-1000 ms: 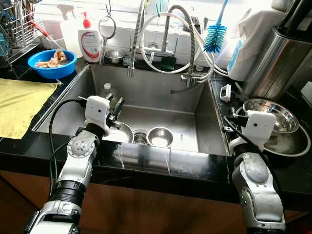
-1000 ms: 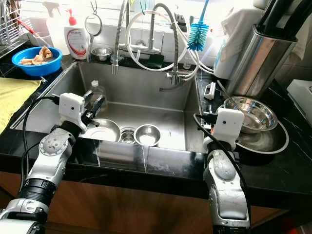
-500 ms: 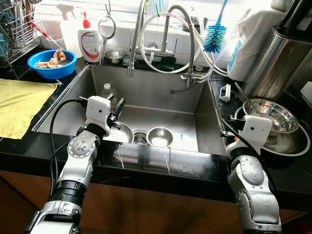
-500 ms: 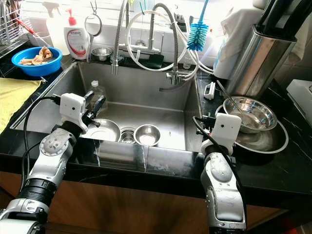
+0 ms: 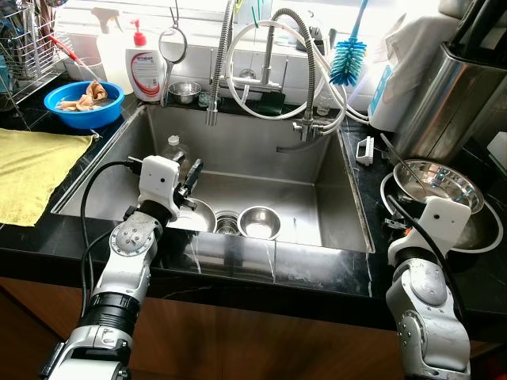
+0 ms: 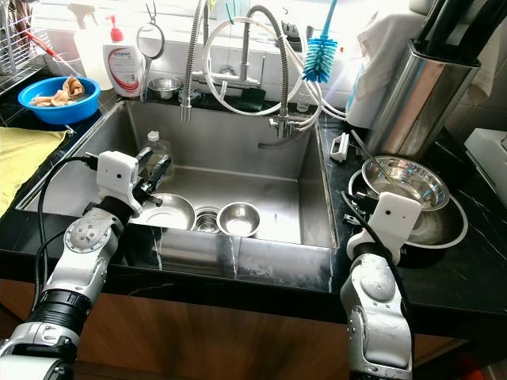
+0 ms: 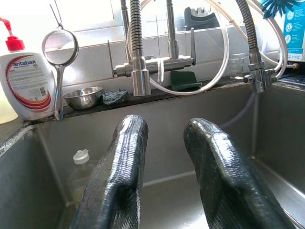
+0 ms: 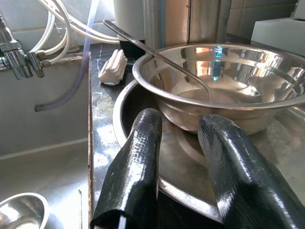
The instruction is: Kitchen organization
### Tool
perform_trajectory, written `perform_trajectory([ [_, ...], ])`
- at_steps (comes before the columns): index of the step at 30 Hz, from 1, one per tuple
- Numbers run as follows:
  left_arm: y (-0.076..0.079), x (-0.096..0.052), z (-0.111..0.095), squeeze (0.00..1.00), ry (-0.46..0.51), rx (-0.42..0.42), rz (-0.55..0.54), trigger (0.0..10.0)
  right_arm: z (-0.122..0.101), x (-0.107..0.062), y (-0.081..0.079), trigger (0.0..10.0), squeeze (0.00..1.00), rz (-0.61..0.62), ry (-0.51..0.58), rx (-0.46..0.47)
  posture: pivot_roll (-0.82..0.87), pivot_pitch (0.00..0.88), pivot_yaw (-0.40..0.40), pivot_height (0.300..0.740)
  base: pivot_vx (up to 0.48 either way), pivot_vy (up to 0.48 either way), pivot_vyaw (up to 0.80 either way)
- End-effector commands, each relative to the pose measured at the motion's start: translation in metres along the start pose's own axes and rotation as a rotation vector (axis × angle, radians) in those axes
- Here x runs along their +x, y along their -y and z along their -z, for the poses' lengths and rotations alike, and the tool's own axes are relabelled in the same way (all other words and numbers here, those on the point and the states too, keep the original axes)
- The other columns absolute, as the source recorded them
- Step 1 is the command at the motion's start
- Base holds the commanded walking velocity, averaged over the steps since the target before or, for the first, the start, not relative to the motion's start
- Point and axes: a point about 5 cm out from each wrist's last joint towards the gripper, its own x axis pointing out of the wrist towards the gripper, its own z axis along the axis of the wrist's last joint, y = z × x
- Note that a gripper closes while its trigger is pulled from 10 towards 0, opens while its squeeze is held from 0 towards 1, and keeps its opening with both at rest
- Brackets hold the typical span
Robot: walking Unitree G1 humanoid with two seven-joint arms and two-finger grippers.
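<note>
Two grippers are up at the sink, both with fingers parted and empty. Our right gripper [image 8: 178, 167] hangs low in the right wrist frame, over the rim of the wide lower bowl [image 8: 190, 191]; right ahead of its fingertips [image 8: 138, 157] sits the upper steel bowl [image 8: 224, 90], nested in the lower one, a spoon [image 8: 157, 57] leaning in it with its handle running toward the upper left of that frame. We judge that stack the nearer target: in the left eye frame it lies at right centre on the black counter [image 5: 364, 186], just beyond the right wrist. Our left gripper [image 7: 164, 162] is held above the sink [image 5: 261, 170], aimed at the back wall and tap [image 7: 140, 71]; a plastic bottle [image 5: 173, 149] stands in the far left corner. Below it, centre frame, a larger bowl [image 6: 170, 212] and a small bowl [image 5: 260, 222] flank the drain [image 5: 227, 223]. We reckon the right arm reaches forward for the stack, gripping the rim, spoon handle lying across the approach.
</note>
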Motion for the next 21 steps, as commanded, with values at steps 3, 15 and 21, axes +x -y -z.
perform_trajectory([
  [3, 0.001, 0.005, -0.004, 0.00, 0.006, 0.017, 0.017, 10.0, -0.006, -0.002, 0.001, 10.0, 0.00, -0.006, 0.021, 0.013, 0.10, 0.000, -0.077, 0.740, 0.000, 0.000, 0.00],
  [15, -0.001, 0.002, -0.003, 0.00, 0.006, 0.019, 0.012, 10.0, -0.003, -0.005, -0.003, 10.0, 0.00, -0.117, 0.027, -0.035, 0.10, 0.000, -0.080, 0.740, 0.000, 0.000, 0.00],
  [21, 0.000, 0.003, -0.004, 0.00, 0.009, 0.017, 0.013, 10.0, -0.001, -0.005, 0.007, 10.0, 0.00, -0.083, 0.019, -0.040, 0.10, 0.000, -0.080, 0.740, 0.000, 0.000, 0.00],
])
